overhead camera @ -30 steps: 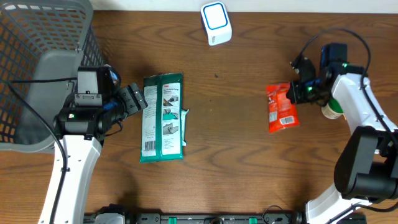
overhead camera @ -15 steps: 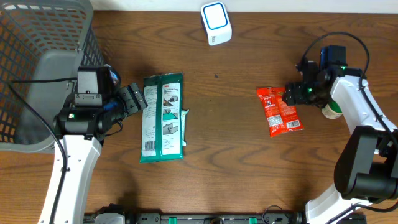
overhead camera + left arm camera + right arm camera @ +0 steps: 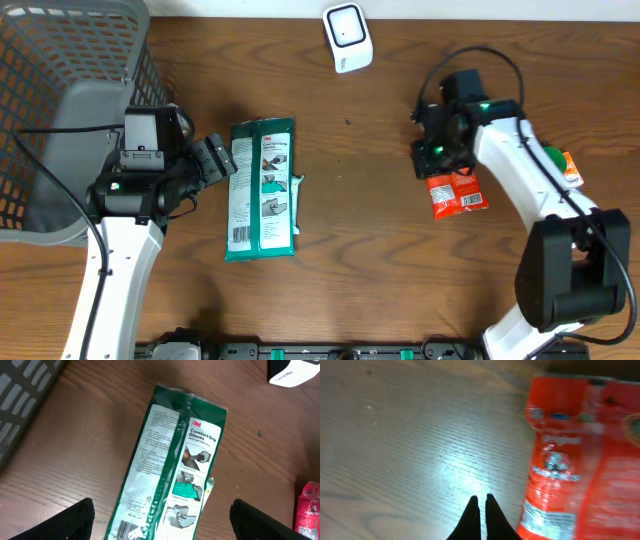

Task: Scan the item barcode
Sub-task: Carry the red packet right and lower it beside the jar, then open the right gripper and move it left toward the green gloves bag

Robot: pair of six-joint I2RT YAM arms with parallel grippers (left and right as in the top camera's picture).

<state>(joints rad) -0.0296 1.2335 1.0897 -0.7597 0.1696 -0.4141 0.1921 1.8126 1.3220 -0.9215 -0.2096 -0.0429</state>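
On the far left stands a gray basket (image 3: pixel 60 60). Next to it is the left end effector (image 3: pixel 226 160). It is wide open and holds nothing. Its two fingers (image 3: pixel 75 520) show only at the bottom corners of the left wrist view.

Just beside it, on the right, the green pack (image 3: pixel 262 190) of gloves lies flat on the worktop (image 3: pixel 360 270). The pack's long side runs from the far edge toward the near edge. So the open fingers point at its long edge, not at an end. A white label sits at its near end, but the wrist view cuts that end off. I can see from above that a barcode is there.

The white scanner (image 3: pixel 346 37) sits at the far edge, near the middle. It is well apart from both packs.

Further right is the right end effector (image 3: pixel 481 510). Its fingers are pressed together and they grip nothing. From above, it hangs over the far end of the red packet (image 3: pixel 456 192). In the right wrist view the packet lies just to the right of the fingertips, not between them. The packet's long side also runs far to near, tilted a little.

I think the right arm is the one to pick up the red packet, since it is much nearer. It would need to open and shift toward the packet first. The wrist view is blurry, so the print is hard to read. A white patch near the packet's near end may be the barcode.

At the far right, a small orange and green thing (image 3: pixel 560 163) peeks out from behind the arm. I cannot tell what it is.
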